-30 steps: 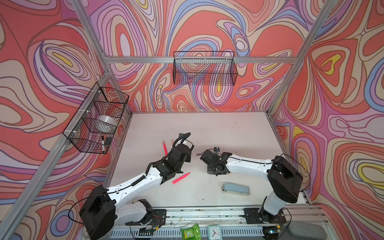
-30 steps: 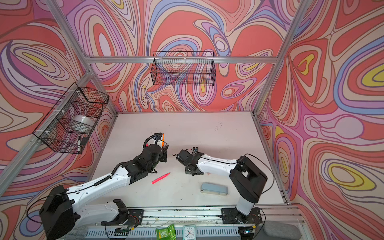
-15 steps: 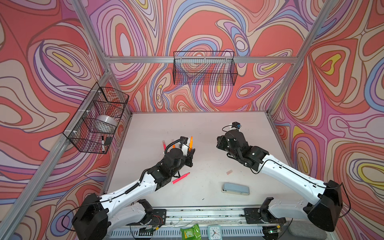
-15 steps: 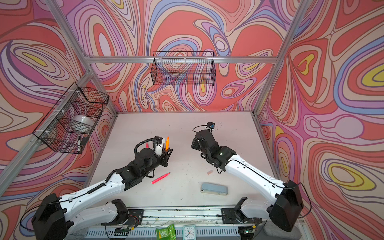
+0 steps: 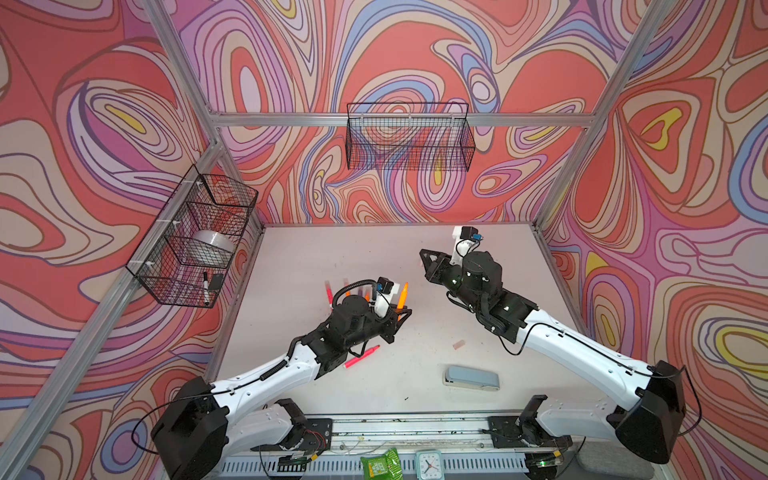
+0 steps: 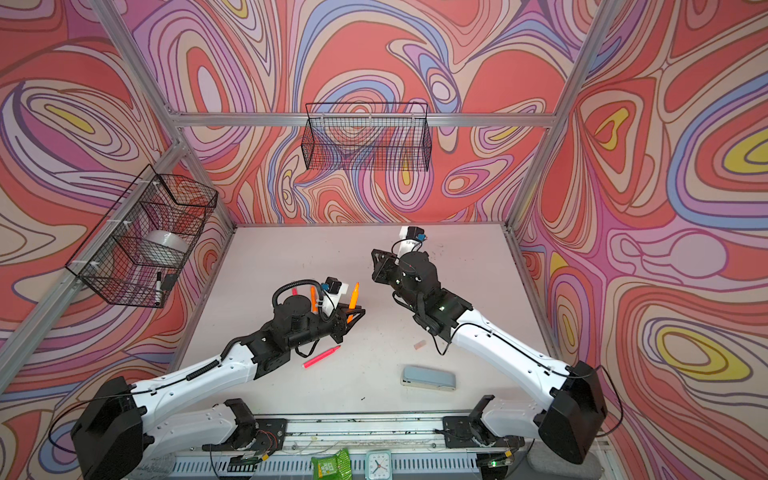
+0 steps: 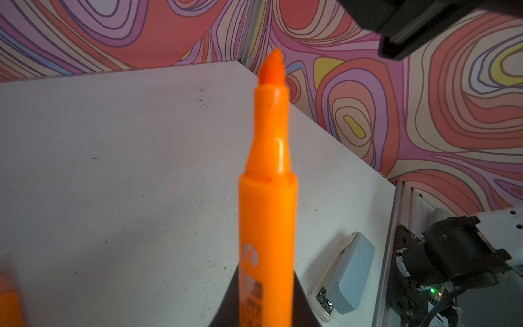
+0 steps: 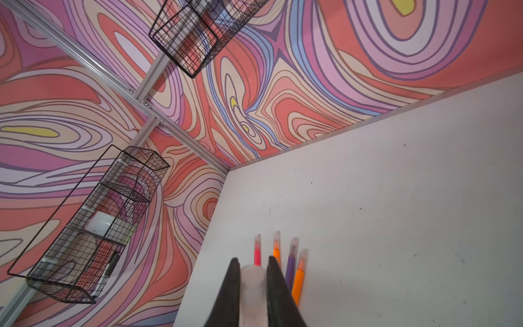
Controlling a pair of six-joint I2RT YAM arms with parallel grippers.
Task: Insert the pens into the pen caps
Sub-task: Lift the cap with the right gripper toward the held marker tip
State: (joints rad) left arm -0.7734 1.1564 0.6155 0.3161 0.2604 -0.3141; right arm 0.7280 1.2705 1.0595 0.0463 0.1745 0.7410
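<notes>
My left gripper [image 6: 352,314] clamps the slim orange felt-tip pen [image 7: 267,215] tip-up; my right gripper [image 8: 253,269] (pinching a short translucent cap [image 8: 253,288]) hangs apart, rightward.

both top views: high over the front edge nearest the stapler [image 5: 471,378], facing down and back, far, sharing the whole table [image 5: 374,249] | left wrist: close behind an orange pen [image 7: 267,215], stapler beyond | right wrist: faces away from the stapler, toward the side basket [image 8: 93,226]
</notes>
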